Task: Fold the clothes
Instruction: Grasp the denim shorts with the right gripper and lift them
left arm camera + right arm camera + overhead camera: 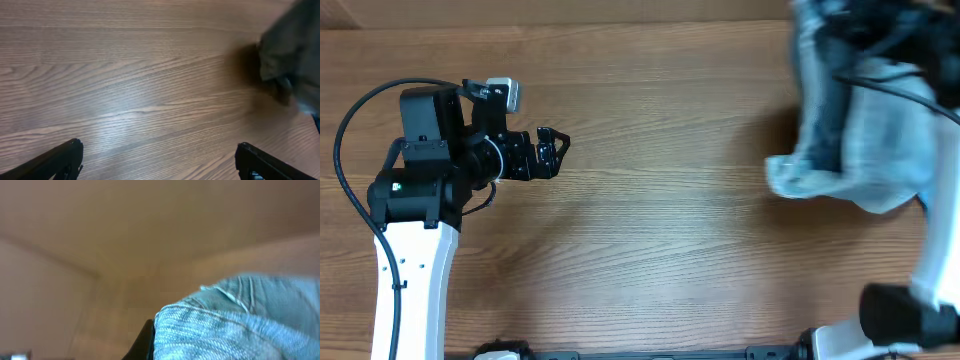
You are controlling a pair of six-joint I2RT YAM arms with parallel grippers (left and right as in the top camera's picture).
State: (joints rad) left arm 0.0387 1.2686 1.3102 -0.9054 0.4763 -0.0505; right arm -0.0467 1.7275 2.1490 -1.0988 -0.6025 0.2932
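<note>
We are at the first step, bringing the clothes onto the table. The bunched denim hangs around our right gripper, whose jaws are shut. Our left gripper hovers spread wide and empty, denim well ahead. Next, we judge, it needs spreading flat

Site: robotics lab bench, not a domestic room. Evidence: a wood-grain tabletop with two robot arms mounted at its near edge on white bases, left arm and right arm. A black cable loops openly off the left one. Right wrist view, blurred: plain beige surfaces meeting at a corner, probably walls. One household item: a pale denim bundle at the right side.
</note>
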